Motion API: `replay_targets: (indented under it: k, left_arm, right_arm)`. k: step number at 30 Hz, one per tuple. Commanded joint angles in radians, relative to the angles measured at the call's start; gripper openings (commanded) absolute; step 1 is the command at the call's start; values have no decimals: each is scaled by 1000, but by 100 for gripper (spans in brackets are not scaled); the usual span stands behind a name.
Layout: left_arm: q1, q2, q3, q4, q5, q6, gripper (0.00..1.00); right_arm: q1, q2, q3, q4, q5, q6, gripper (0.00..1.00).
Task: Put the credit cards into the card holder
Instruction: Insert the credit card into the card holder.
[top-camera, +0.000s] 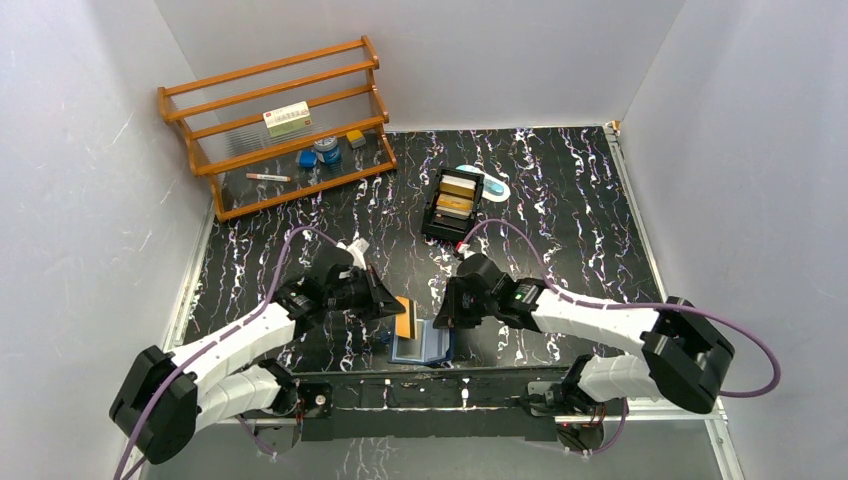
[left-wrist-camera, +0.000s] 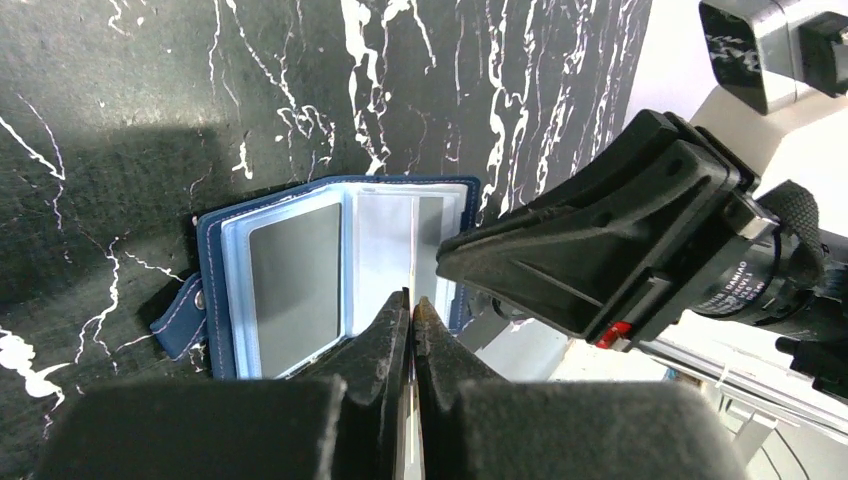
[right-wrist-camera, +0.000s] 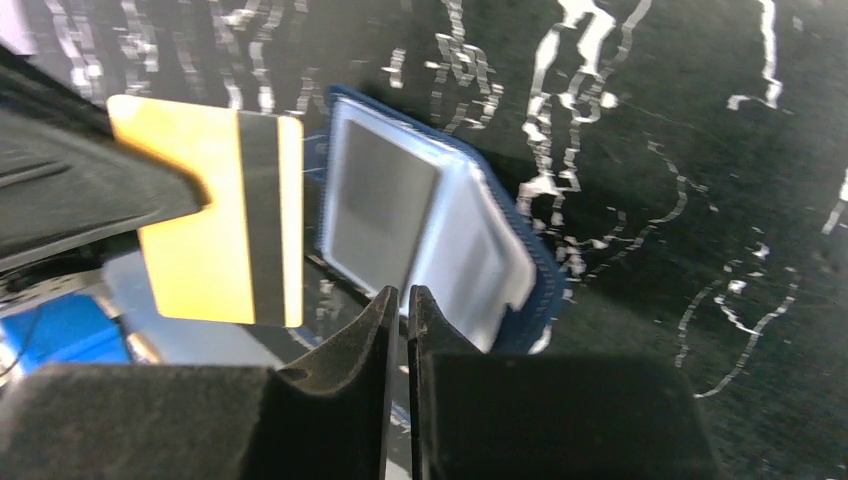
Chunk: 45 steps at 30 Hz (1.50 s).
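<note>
Writing: a white box (top-camera: 287, 119) with red print is sitting on a wooden slatted rack (top-camera: 270, 68) at 10 o'clock, but the print is too small to read. White lettering on the right arm's wrist barrel is partly hidden and not legible.

The left pincer (left-wrist-camera: 411, 305) is clamping shut on a gold credit card (right-wrist-camera: 215, 215), thin glossy plastic with a black magnetic stripe running along one side. It is holding the card on edge above the surface (top-camera: 560, 220), just at 10 o'clock of the card holder (left-wrist-camera: 290, 275).

The right pincer (right-wrist-camera: 400, 295) is showing its fingers drawn together with only a slit between them. Its tips are sitting at the edge of the holder's clear pocket leaves. I cannot tell whether they are pinching a leaf.

The card holder is lying open at 6 o'clock on the surface, between the two pincers. It is navy blue with pale stitching and a snap tab, and its shiny light blue pockets are facing up.

More credit cards (top-camera: 457, 197), gold and tan, are lying stacked in a black rectangular tray (top-camera: 430, 210) toward 12 o'clock, well apart from the holder.

The surface is looking like black marble with white veins.
</note>
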<state>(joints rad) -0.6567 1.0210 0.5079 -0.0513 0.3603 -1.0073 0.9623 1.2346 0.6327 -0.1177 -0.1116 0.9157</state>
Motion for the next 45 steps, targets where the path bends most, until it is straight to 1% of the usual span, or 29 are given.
replay_targets:
  k: [1,5,9,12,15,19,25,29,32,37,45]
  left_arm:
    - [-10,46,-59,130,91,-66,0]
    - [-38,119,-113,265,106,-108,0]
    - [-66,216,-137,388,123,-133,0]
    - [-75,257,-151,456,122,-146,0]
    - [-81,274,-155,453,89,-128,0]
    - [-83,278,-175,470,70,-112,0]
    - [-91,300,-165,441,57,-53,0]
    - [-106,312,-187,501,49,-47,0]
    - [-114,334,-189,531,51,-26,0]
    - [-119,367,-189,532,40,-20,0]
    - [-123,338,-196,519,27,-17,0]
  right_arm:
    - [16,40,37,-53,101,-38,15]
    - [20,48,3,-59,129,-41,12]
    - [21,42,-36,-22,132,-39,11]
    - [21,43,-64,8,140,-32,10]
    - [22,49,-99,40,132,-19,9]
    - [22,55,-115,43,136,-18,9]
    - [22,45,-137,69,146,-14,9]
    - [22,56,-149,91,129,-11,9]
    - [22,56,-152,92,126,-11,9]
    - [22,42,-156,78,140,-9,9]
    - [21,13,-156,54,164,-8,10]
